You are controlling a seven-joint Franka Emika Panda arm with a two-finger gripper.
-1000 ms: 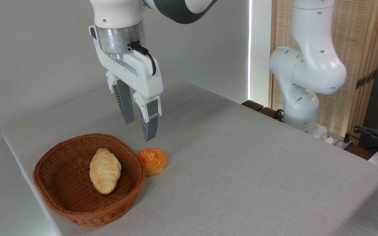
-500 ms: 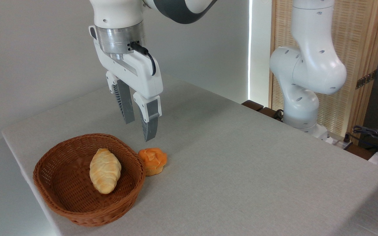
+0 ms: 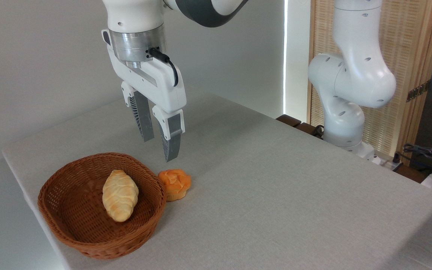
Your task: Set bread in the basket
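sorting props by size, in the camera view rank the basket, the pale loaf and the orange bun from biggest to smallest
1. basket, by far the widest
2. pale loaf, lying inside the basket
3. orange bun, on the table right beside the basket rim

All three sit close together, so nearness hardly skews this.

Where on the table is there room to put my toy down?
The table is bare everywhere right of the orange bun, out to the robot base. The far strip behind the gripper is bare too. It is crowded at the near left corner: the basket holds a pale loaf, and the bun sits against its rim.
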